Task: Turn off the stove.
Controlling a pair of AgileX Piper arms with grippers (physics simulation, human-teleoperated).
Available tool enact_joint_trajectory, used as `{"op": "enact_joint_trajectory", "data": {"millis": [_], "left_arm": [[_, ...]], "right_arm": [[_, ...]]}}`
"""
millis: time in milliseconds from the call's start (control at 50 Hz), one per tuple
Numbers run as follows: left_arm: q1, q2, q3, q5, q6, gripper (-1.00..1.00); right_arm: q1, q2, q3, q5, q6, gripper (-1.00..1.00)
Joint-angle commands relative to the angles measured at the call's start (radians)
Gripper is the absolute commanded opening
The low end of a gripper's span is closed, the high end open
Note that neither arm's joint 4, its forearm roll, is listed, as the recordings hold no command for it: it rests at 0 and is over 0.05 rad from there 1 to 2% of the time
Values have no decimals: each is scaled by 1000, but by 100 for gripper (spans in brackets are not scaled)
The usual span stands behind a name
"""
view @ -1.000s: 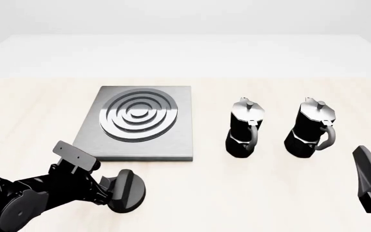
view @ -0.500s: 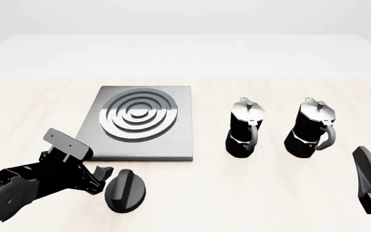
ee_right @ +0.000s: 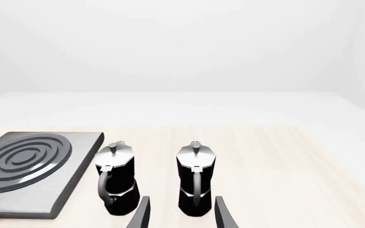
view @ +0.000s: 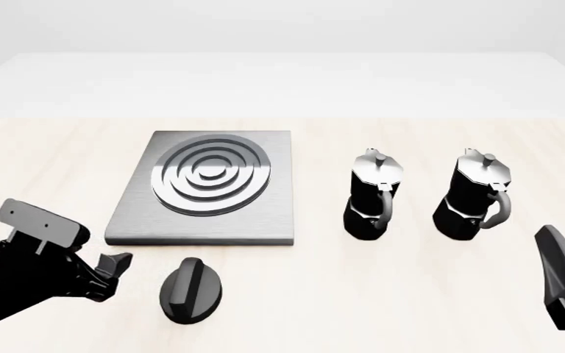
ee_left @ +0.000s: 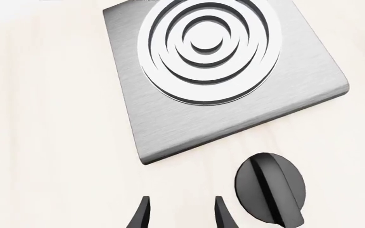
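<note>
The stove (view: 130, 220) is a flat grey square plate with shiny concentric rings, left of centre on the table. Its round black knob (view: 191, 290) lies just in front of the plate, ridge pointing roughly away from me. My left gripper (view: 112, 271) is open and empty, a short way left of the knob and not touching it. In the left wrist view the knob (ee_left: 270, 192) sits beside the open left gripper (ee_left: 181, 213), with the stove (ee_left: 296, 90) beyond. My right gripper (view: 560, 276) hangs at the front right, and its wrist view shows the right gripper (ee_right: 181, 213) open and empty.
Two black-and-silver moka pots (view: 373, 195) (view: 478, 195) stand upright side by side to the right of the stove. The right wrist view looks at the same pots (ee_right: 116, 178) (ee_right: 195, 179) from close by, with the stove (ee_right: 74, 185) beside them.
My left gripper, which was at the knob a second ago, has let go and pulled back to the left. The knob stays in place. The right arm has barely moved.
</note>
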Motion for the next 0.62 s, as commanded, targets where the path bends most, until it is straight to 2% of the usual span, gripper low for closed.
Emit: {"op": "enact_joint_trajectory", "data": {"millis": [20,120,340,620], "left_arm": [[29,-253,0,210,-9,100],[9,-403,-33,361,-7,100],[-18,-623,-92,599,-12,100],[-34,-773,-161,778,-30,100]], "right_arm": [[2,-9,0,7,-3,100],[0,-9,0,5,-2,100],[6,-10,-1,4,-4,100],[14,-7,-1,0,-4,100]]}}
